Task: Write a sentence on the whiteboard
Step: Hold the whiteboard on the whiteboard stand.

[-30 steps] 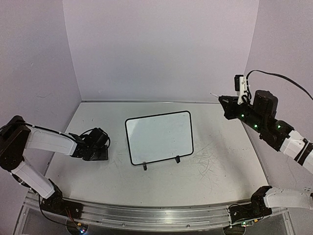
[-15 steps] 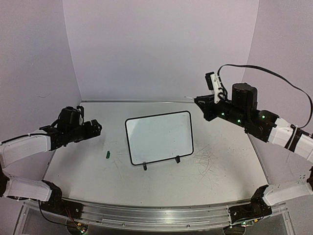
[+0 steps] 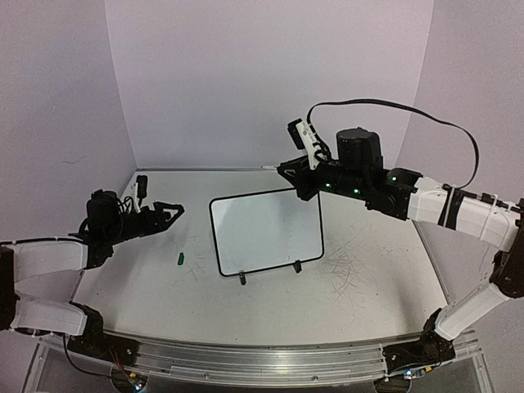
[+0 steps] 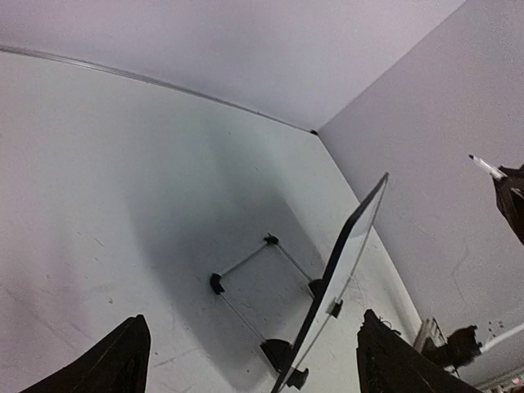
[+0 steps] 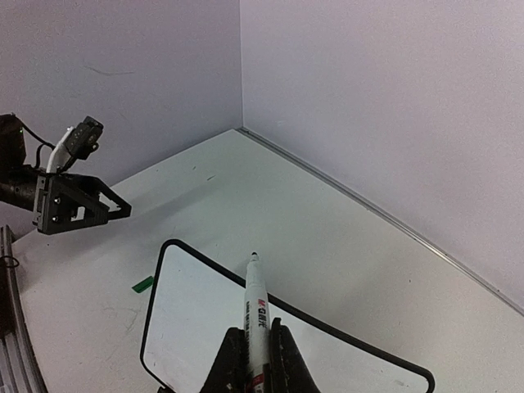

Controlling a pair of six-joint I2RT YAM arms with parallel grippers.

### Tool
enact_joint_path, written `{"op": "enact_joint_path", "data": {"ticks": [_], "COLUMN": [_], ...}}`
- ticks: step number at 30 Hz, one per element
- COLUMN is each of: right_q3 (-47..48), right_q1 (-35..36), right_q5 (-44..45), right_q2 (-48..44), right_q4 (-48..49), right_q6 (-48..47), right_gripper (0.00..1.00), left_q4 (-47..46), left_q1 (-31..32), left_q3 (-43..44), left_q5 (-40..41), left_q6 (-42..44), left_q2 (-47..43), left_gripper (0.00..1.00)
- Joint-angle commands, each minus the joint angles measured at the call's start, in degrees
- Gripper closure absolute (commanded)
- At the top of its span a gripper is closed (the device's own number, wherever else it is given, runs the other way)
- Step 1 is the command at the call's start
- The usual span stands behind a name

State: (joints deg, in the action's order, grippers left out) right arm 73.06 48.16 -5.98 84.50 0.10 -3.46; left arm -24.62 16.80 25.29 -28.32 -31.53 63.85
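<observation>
The whiteboard [image 3: 266, 231] stands tilted on its wire stand [image 4: 250, 274] mid-table, its face blank white [image 5: 205, 327]; the sentence is out of view. My right gripper [image 3: 292, 173] hovers over the board's far top edge, shut on a white marker [image 5: 256, 311] whose bare tip [image 3: 264, 167] points left. My left gripper [image 3: 169, 210] hangs open and empty left of the board, above the table, looking at the board edge-on [image 4: 354, 246]. The left gripper [image 4: 254, 368] shows both fingers wide apart. A small green cap [image 3: 180, 258] lies on the table below it.
Faint grey scribble marks [image 3: 348, 268] stain the tabletop right of the board. Lilac walls close in the back and both sides. The right arm's black cable [image 3: 409, 110] loops above it. A metal rail [image 3: 246, 360] runs along the near edge.
The left gripper opened, left the green cap on the table and rose, pointing toward the board. The right arm swung left with the marker to the board's top edge.
</observation>
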Motion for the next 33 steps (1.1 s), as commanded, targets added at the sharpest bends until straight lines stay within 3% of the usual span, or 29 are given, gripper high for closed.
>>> {"op": "enact_joint_path", "data": {"ticks": [1,4,14,29,33], "right_q3": [1.5,2.0,4.8,7.6,7.4], "right_q1": [0.6,1.4,3.6,7.4,8.0], "right_q5": [-1.3,-3.6,-5.7,-0.6,0.0], "right_q2": [2.0,3.8,9.4,15.5,16.4], "right_q4": [4.7,5.6,6.8,7.1,8.1], "right_q6": [-1.9,-2.6,-4.0,-9.1,-9.3], "right_gripper": [1.0,1.0,1.0,1.0,1.0], "left_q4": [-21.9,-27.8,-29.5,-29.9,-29.9], "left_q1": [-0.2,0.4,5.2,5.8,6.4], "left_q3": [-0.8,0.3,7.6,11.4,11.5], "left_q5": [-18.1,-22.6,-24.0,-25.6,-26.4], "left_q6": [-3.8,-4.3,-1.1,1.0,1.8], "left_q2": [10.1,15.2,27.0,34.0,34.4], "left_gripper": [0.13,0.16,0.19,0.73,0.74]}}
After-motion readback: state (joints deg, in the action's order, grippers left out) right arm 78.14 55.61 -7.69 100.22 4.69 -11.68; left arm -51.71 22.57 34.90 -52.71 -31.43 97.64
